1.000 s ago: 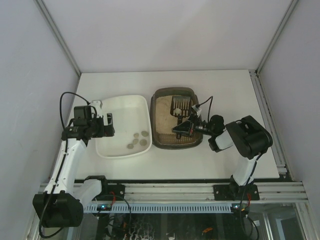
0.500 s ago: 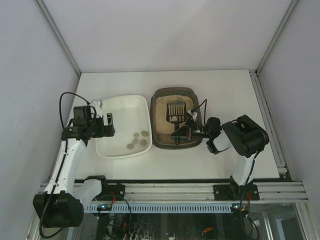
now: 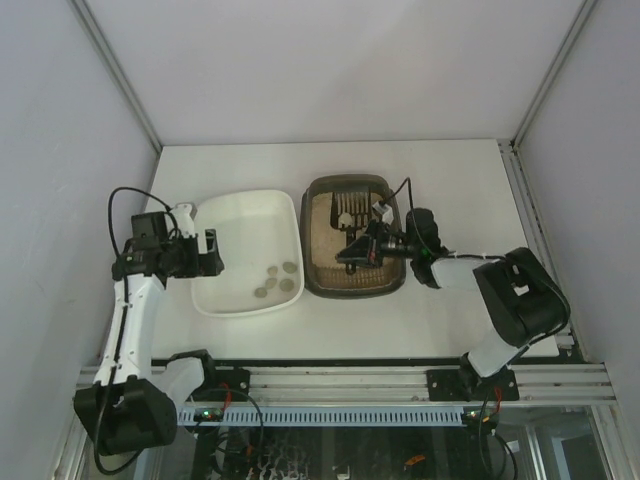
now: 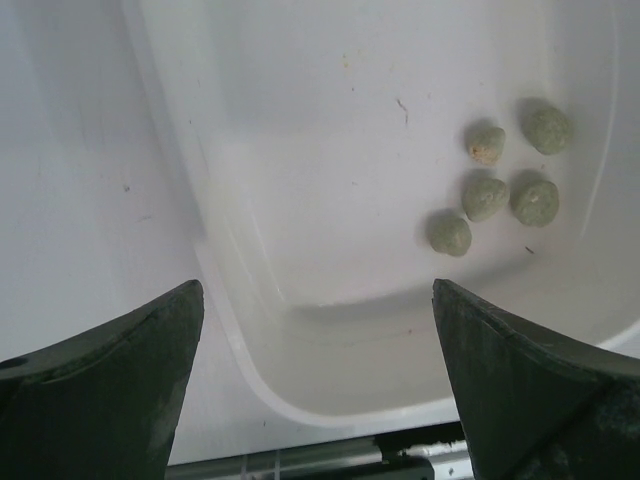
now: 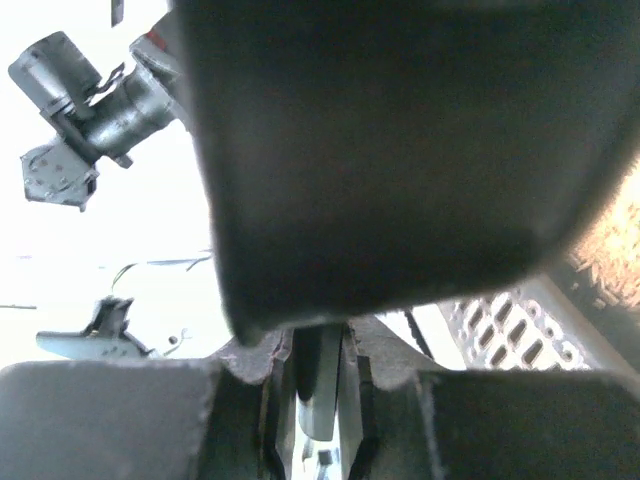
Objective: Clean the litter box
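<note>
The dark brown-grey litter box with beige litter stands at the table's middle. My right gripper hovers over it, shut on the handle of a black slotted scoop, whose head lies over the box's far half. In the right wrist view the handle sits clamped between the fingers, with the scoop's dark head above and litter to the right. My left gripper is open and empty over the left rim of the white tray. In the left wrist view it straddles the tray's near-left corner.
The white tray holds several grey-green clumps, also seen from above, near its front right. White enclosure walls stand at left, right and back. A metal rail runs along the table's near edge.
My right arm has moved the scoop slightly to the left over the box's middle. My left gripper has shifted slightly to the left.
</note>
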`<action>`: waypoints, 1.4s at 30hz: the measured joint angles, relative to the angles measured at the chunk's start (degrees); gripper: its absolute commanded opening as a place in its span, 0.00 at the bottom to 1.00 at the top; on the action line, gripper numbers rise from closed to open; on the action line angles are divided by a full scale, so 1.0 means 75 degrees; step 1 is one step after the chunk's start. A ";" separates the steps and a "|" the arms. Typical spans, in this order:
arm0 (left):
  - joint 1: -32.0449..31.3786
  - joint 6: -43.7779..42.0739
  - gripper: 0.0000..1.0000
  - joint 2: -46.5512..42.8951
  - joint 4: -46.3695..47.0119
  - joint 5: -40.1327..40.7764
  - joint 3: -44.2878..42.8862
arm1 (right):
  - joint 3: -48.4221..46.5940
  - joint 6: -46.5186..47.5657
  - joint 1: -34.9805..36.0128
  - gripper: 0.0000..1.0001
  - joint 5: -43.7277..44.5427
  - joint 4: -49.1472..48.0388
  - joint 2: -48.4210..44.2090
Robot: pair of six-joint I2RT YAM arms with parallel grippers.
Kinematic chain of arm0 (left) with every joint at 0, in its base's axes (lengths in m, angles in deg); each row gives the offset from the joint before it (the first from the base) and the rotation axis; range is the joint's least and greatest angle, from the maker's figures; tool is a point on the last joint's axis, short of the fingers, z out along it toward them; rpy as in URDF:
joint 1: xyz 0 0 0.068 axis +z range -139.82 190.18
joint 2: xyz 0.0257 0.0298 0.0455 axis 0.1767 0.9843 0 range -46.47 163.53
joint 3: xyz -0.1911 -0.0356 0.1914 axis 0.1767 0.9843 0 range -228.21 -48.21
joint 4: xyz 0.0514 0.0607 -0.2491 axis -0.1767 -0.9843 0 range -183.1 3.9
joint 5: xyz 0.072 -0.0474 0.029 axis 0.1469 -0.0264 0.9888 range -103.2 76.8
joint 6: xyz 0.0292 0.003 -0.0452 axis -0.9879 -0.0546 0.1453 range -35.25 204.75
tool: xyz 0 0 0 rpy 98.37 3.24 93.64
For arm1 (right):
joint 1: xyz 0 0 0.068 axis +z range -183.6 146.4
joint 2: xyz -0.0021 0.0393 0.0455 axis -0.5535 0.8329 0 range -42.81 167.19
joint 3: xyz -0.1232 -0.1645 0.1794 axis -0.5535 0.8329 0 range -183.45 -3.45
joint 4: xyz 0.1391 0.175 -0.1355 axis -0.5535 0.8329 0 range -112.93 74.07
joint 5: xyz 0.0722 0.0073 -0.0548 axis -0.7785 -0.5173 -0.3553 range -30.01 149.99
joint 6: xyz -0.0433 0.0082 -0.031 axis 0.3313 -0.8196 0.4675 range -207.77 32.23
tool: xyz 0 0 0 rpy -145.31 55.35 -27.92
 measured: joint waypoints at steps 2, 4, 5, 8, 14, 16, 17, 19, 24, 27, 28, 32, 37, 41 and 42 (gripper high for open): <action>0.0498 -0.0373 1.00 0.0175 -0.0417 -0.0530 -0.0207 | -0.0903 0.0901 0.0105 0.00 0.0388 0.2060 -0.0367; 0.0880 -0.0685 1.00 0.0469 -0.0860 -0.0985 -0.0574 | -0.1816 0.1766 0.0364 0.00 0.0912 0.3824 -0.0597; 0.1052 -0.0836 1.00 0.0624 -0.1035 -0.1221 -0.0796 | -0.2384 0.2253 0.0586 0.00 0.1268 0.4794 -0.0688; 0.1399 -0.1113 1.00 0.0831 -0.1349 -0.1880 -0.1250 | -0.3934 0.3418 0.1247 0.00 0.2110 0.6898 -0.0737; 0.1993 -0.1358 1.00 0.1067 -0.1818 -0.3622 -0.1478 | -0.6898 0.5045 0.2378 0.00 0.3923 1.0413 0.0347; 0.2142 -0.1448 1.00 0.1373 -0.2014 -0.4112 -0.1489 | -0.7976 0.5464 0.2754 0.00 0.4963 1.1459 0.1064; 0.2215 -0.1492 1.00 0.1527 -0.2104 -0.4287 -0.1489 | -0.8635 0.5715 0.3066 0.00 0.5721 1.2065 0.1545; 0.2363 -0.1478 1.00 0.1769 -0.2197 -0.4473 -0.1489 | -0.9422 0.6062 0.3614 0.00 0.6948 1.2855 0.2200; 0.2483 -0.1003 1.00 0.1652 -0.1920 -0.3931 -0.1431 | -1.0660 0.6650 0.4876 0.00 0.9387 1.4463 0.3483; 0.2495 -0.0726 1.00 0.1244 -0.1606 -0.3442 -0.1262 | -1.0719 0.6837 0.5278 0.00 1.0182 1.4979 0.3736; 0.2495 -0.0659 1.00 0.1107 -0.1530 -0.3316 -0.1209 | -1.0719 0.6872 0.5298 0.00 1.0346 1.5078 0.3754; 0.2495 -0.0455 1.00 0.0711 -0.1314 -0.2987 -0.1105 | -1.0719 0.6977 0.5147 0.00 1.0888 1.5201 0.3736; 0.2489 -0.0163 1.00 0.0831 -0.1116 -0.2894 -0.1093 | -1.0719 0.7026 0.4992 0.00 1.1412 1.5180 0.3652; 0.2005 0.0370 1.00 0.0854 -0.0851 -0.2305 -0.1081 | -1.0690 0.6951 0.4590 0.00 1.1447 1.5583 0.3264; 0.1705 0.0533 1.00 0.0854 -0.0752 -0.2101 -0.1081 | -1.0614 0.6924 0.4433 0.00 1.1369 1.5670 0.3107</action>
